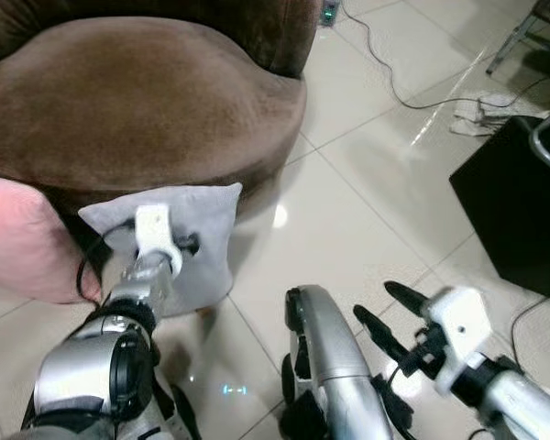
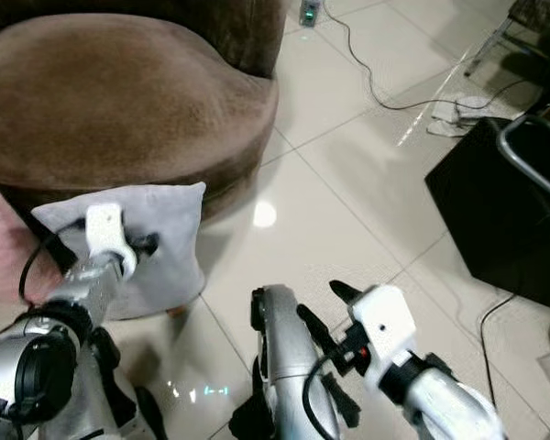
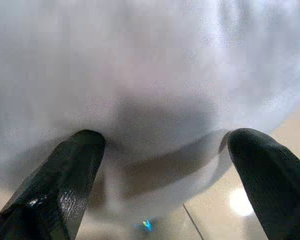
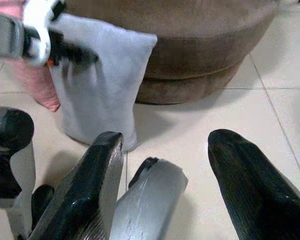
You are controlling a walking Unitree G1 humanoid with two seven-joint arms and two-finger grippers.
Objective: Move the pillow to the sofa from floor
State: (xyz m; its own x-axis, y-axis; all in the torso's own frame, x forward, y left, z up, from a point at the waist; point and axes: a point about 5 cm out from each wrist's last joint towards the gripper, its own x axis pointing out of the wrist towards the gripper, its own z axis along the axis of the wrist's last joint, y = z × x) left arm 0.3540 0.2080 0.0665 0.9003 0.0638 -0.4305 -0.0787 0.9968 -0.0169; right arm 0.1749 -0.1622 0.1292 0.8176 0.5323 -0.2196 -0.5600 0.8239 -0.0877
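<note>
Sofa (image 1: 137, 101): big brown round seat, top of view. Grey pillow (image 1: 206, 229) stands on the tiled floor (image 1: 367, 211), leaning against the sofa's base; a pink cushion (image 1: 23, 243) sits beside it.

Step in hand, by my reading: the grasp, not yet made. Left arm stretched forward, left gripper (image 3: 162, 150) pressed up to the pillow face, 2 fingers spread wide. Next: pinch fabric, lift onto the seat.

Right gripper (image 4: 165, 170) held low over the tiles, parted, holding nothing.
</note>
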